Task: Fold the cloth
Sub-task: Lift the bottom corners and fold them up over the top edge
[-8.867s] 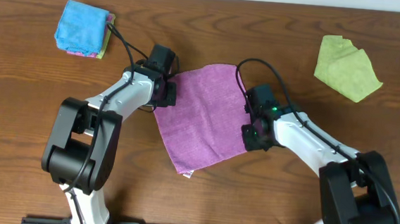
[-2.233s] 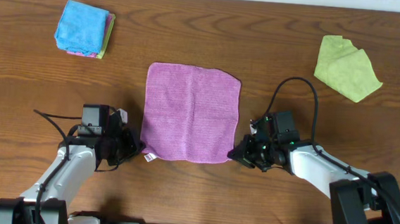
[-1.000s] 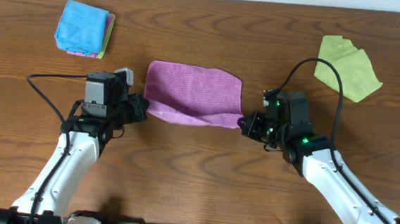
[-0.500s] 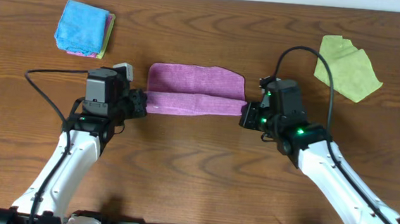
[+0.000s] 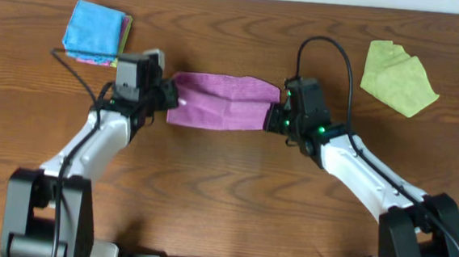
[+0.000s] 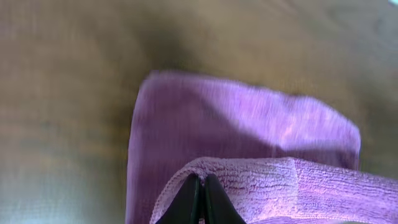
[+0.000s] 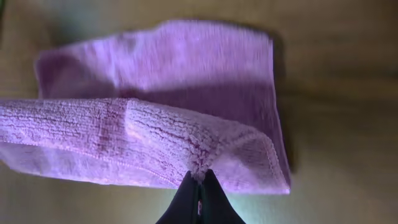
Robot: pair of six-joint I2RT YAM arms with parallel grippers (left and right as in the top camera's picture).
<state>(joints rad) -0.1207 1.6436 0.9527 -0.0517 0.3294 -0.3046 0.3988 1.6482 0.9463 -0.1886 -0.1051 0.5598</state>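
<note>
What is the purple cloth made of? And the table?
The purple cloth looks like soft microfibre or terry: fuzzy little loops in rows, floppy folds. The table looks like wood or wood veneer: brown grain streaks, smooth finish.

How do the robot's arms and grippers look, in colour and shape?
The left arm and right arm have white rounded links with black joints. A black cable loops above each wrist; green lights glow on the right one. The fingers are black, thin and pointed.
</note>
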